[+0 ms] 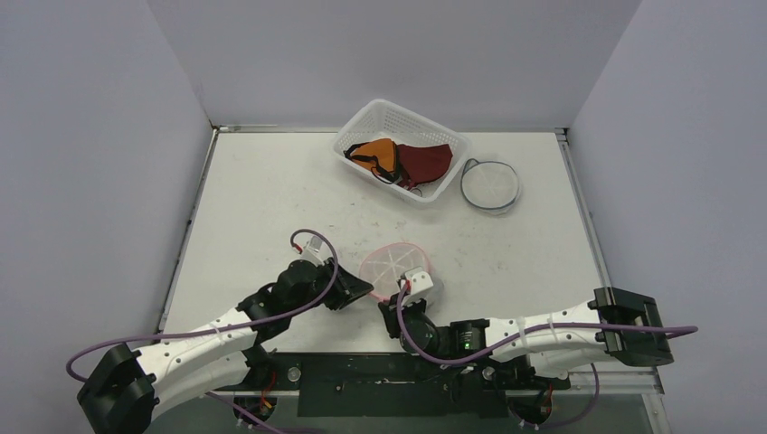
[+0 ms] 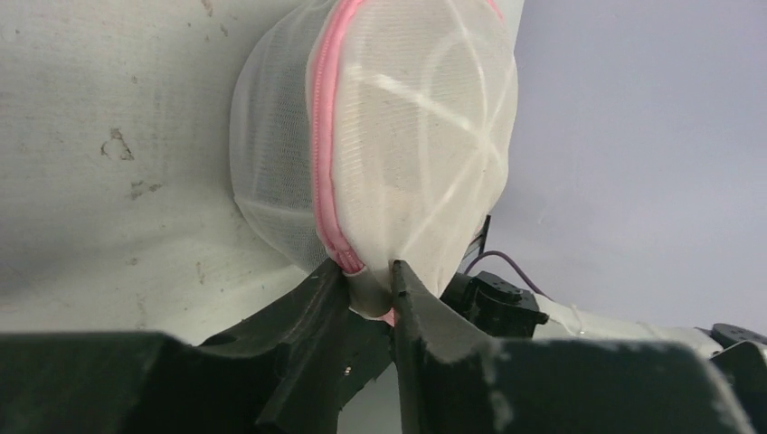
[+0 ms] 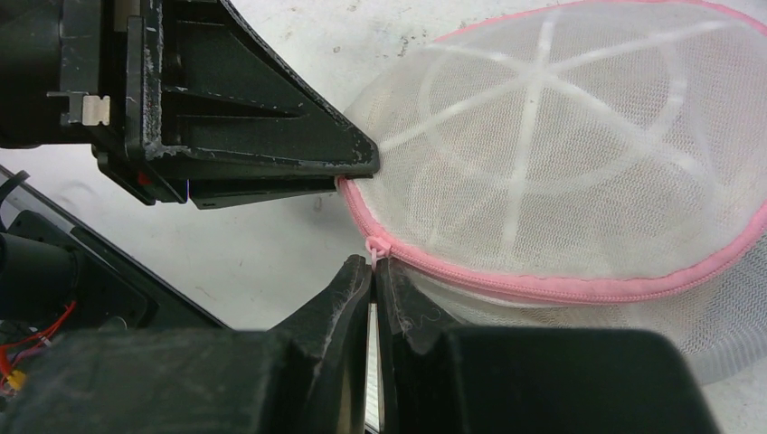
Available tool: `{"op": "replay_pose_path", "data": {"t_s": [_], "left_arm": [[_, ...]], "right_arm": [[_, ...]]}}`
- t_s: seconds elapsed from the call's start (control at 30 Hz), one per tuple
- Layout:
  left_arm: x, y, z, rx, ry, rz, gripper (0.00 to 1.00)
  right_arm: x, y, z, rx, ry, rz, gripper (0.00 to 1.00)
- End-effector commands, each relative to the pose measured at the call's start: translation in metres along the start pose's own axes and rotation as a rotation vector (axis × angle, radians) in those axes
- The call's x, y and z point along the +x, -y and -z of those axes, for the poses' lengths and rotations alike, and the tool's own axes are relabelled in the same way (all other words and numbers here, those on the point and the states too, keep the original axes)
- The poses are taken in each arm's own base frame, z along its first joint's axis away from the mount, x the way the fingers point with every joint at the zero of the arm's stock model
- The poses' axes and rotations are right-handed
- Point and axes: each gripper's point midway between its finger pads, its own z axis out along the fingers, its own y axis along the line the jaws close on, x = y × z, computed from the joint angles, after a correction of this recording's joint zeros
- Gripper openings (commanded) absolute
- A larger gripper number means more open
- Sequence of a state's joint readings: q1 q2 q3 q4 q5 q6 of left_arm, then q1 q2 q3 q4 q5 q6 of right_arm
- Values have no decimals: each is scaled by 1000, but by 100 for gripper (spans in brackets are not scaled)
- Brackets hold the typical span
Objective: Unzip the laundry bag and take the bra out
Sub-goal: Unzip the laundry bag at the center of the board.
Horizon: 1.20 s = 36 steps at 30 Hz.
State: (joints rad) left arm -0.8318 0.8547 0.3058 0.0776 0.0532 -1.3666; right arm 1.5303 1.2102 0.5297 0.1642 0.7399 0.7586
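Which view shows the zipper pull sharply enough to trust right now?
Right wrist: zipper pull crisp, evenly lit, at the right claw tips. Left wrist: left claw soft near the lens, laundry bag mesh pale but readable. Top external: flat light, bag small.

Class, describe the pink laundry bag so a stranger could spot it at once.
On the white table, look at the near edge where the left hand and right hand meet. The laundry bag is the round white mesh dome between them. Its pink zipper sets it apart from the dark-rimmed mesh disc beside the far basket.
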Motion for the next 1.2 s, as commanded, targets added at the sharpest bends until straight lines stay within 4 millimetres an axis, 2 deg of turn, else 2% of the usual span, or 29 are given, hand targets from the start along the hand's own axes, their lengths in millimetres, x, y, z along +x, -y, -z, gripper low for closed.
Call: {"op": "replay_pose_path", "data": {"t_s": [0.0, 0.1, 0.47, 0.63, 0.77, 0.87, 0.9, 0.97, 1.0, 1.03, 1.1, 1.17], "left_arm": [[-10, 33, 2, 105, 43, -23, 15], [-15, 34, 5, 104, 69, -31, 0], [-17, 37, 9, 113, 74, -80, 0], [-15, 48, 8, 135, 37, -152, 0], [-24, 64, 4, 173, -19, -232, 0], [-37, 74, -4, 214, -72, -263, 0], [-41, 83, -4, 240, -85, -273, 0], [-45, 86, -17, 228, -127, -285, 0], [-46, 88, -20, 224, -142, -289, 3], [-46, 91, -23, 224, -153, -293, 13], [-46, 92, -22, 216, -149, -299, 55], [-48, 83, -17, 159, -120, -305, 82]], "right_arm": [[-18, -15, -2, -20, 39, -37, 5], [-16, -9, -1, 8, 33, -29, 5], [-15, 46, 15, 187, 46, -24, 5], [-24, 58, 25, 214, 75, -25, 5], [-36, 54, 36, 174, 110, 7, 5], [-46, 35, 45, 83, 136, 32, 5], [-49, 27, 46, 48, 142, 36, 5], [-51, 13, 46, 9, 145, 42, 5], [-51, 9, 45, 5, 143, 43, 5], [-51, 5, 43, 0, 139, 48, 5], [-50, -4, 39, -12, 134, 54, 5], [-47, -9, 36, -19, 126, 55, 5]]}}
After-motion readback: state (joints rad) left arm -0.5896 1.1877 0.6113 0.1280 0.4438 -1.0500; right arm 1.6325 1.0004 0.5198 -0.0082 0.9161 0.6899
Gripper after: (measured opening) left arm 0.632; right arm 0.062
